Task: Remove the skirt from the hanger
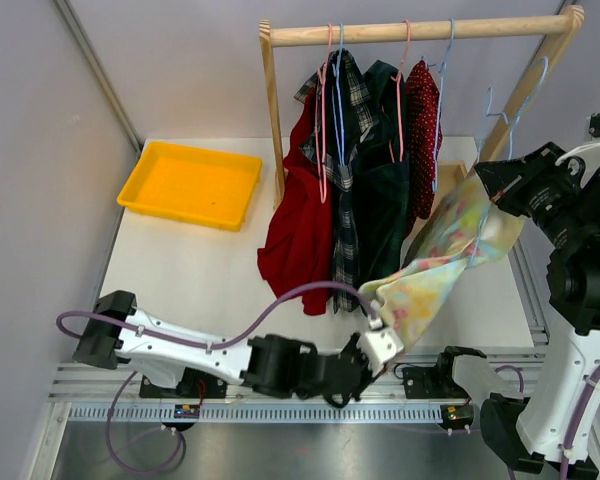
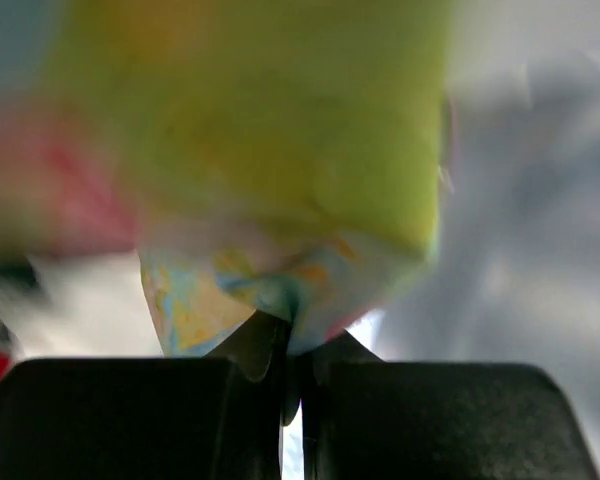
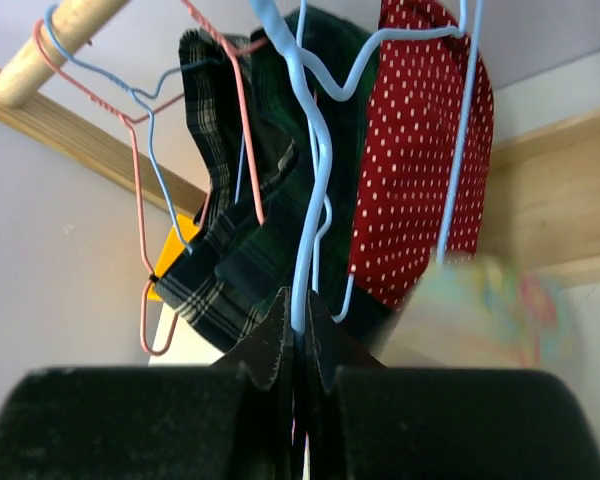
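Pinching skirt [image 1: 445, 250] hem, left pincer [image 2: 292, 340] clenched, cloth blurred close-up; right pincer [image 3: 298, 335] clamps blue hanger [image 3: 315, 190], lower end hidden.

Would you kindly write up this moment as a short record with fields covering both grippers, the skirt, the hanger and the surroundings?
Left gripper: shut on the lower corner of the pastel floral fabric skirt
Right gripper: shut on the light blue wire hanger
Skirt: stretched diagonally between both grippers, off the table
Wooden rack rail: carries other hung garments
Yellow plastic tray: back left of the table
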